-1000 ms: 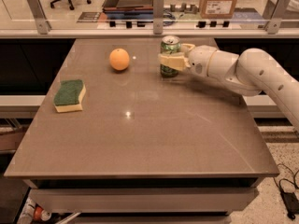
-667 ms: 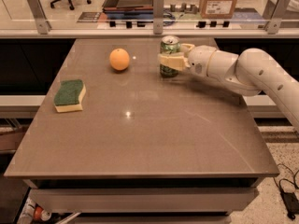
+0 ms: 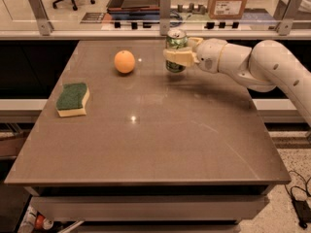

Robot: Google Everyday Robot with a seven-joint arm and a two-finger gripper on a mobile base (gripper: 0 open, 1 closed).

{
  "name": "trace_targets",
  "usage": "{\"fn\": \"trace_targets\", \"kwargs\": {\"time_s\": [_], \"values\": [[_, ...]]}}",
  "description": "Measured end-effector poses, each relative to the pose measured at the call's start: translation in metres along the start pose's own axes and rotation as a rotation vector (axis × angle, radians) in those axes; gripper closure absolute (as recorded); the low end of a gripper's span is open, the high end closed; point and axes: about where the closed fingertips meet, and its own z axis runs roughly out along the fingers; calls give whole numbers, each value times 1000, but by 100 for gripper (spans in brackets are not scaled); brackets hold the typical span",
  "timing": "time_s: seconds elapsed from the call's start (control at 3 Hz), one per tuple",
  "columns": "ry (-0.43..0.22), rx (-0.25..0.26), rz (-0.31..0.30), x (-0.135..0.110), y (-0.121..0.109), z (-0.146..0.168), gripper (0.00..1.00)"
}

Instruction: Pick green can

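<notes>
The green can [image 3: 175, 41] is a slim light-green can with a silver top, at the far middle of the brown table [image 3: 146, 149]. My gripper [image 3: 175, 55] reaches in from the right on a white arm [image 3: 252, 62]. It is shut on the green can, with one cream finger [image 3: 179, 58] across the can's front. The can's base seems to hang slightly above the tabletop.
An orange [image 3: 124, 61] sits left of the can. A yellow sponge with a green top [image 3: 73, 99] lies near the table's left edge. A rail with metal posts [image 3: 165, 6] runs behind the table, with a cardboard box [image 3: 229, 0] beyond it.
The can and the gripper around it have risen slightly and shifted a little away from the table surface. The orange and the sponge have not moved.
</notes>
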Motion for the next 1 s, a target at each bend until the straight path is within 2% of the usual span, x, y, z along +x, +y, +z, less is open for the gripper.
{"fn": "trace_targets", "kwargs": {"time_s": [0.33, 0.67, 1.0], "values": [[23, -1, -45, -30, 2, -3, 100], [70, 6, -117, -81, 2, -5, 100], [70, 6, -117, -81, 2, -5, 100]]}}
